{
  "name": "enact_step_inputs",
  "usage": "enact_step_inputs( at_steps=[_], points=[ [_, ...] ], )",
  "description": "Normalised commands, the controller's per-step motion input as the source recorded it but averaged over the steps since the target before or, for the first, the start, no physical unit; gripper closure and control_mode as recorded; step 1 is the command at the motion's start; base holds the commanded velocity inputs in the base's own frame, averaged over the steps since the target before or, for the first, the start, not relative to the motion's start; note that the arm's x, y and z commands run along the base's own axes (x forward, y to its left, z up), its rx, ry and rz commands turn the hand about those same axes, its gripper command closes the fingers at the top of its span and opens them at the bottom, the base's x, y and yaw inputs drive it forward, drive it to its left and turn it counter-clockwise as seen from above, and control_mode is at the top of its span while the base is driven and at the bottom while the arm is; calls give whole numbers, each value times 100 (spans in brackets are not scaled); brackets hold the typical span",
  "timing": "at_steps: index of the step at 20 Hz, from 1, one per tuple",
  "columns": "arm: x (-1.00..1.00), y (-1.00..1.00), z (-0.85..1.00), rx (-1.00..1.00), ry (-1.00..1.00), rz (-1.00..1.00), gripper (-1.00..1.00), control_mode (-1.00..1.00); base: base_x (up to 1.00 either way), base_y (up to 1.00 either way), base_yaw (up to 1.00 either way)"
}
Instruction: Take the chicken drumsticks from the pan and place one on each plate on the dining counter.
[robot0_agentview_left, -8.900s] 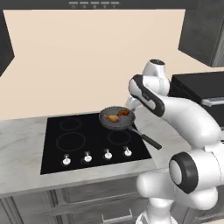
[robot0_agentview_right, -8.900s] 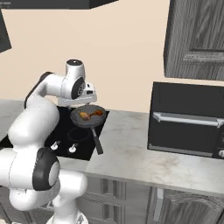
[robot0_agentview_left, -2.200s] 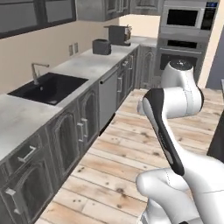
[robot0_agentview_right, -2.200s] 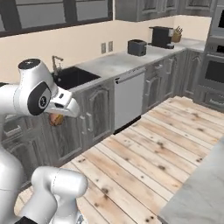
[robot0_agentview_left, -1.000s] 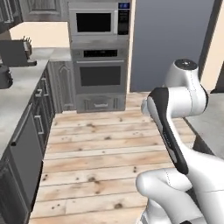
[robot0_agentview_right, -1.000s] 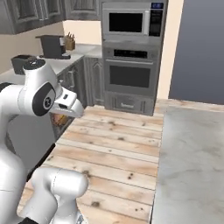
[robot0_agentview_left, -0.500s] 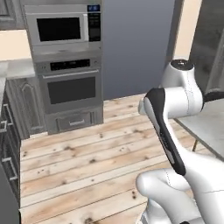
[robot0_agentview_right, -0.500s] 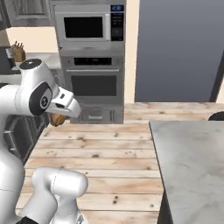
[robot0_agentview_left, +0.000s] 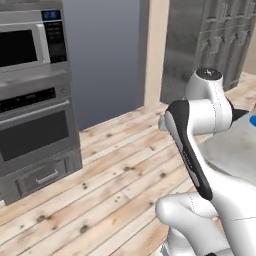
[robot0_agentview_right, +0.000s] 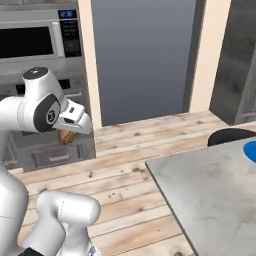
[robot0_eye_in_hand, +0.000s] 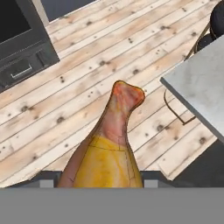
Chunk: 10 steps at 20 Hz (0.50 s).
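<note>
- Now the gripper (robot0_agentview_right: 67, 134) is clamped on a drumstick (robot0_eye_in_hand: 109, 144), bone end pointing away from the hand.
- Off to its right, the blue plate (robot0_agentview_right: 250, 150) lies at the far edge of the counter (robot0_agentview_right: 210, 185).

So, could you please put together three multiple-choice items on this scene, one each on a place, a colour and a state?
1. Where does the drumstick hang?
A. Over the wooden floor
B. Over the stone counter
C. Over a cooktop

2. What colour is the plate at the counter's far edge?
A. Red
B. Blue
C. Green

3. What is the gripper doing?
A. Open and empty
B. Shut on a spoon
C. Shut on the drumstick

Answers:
1. A: in the hand view the drumstick sits against floor planks, with the counter off to one side.
2. B: a blue plate shows at the edge of the right base view.
3. C: the gripper carries the drumstick, its bone end pointing outward in the hand view.
</note>
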Motion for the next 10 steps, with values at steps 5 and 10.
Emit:
enact_step_inputs(
  at_steps=[5, 10],
  points=[
    [0, 0, 0, 0, 0, 0, 100, 100, 100, 74, -49],
    [0, 0, 0, 0, 0, 0, 100, 100, 100, 89, -50]
  ],
)
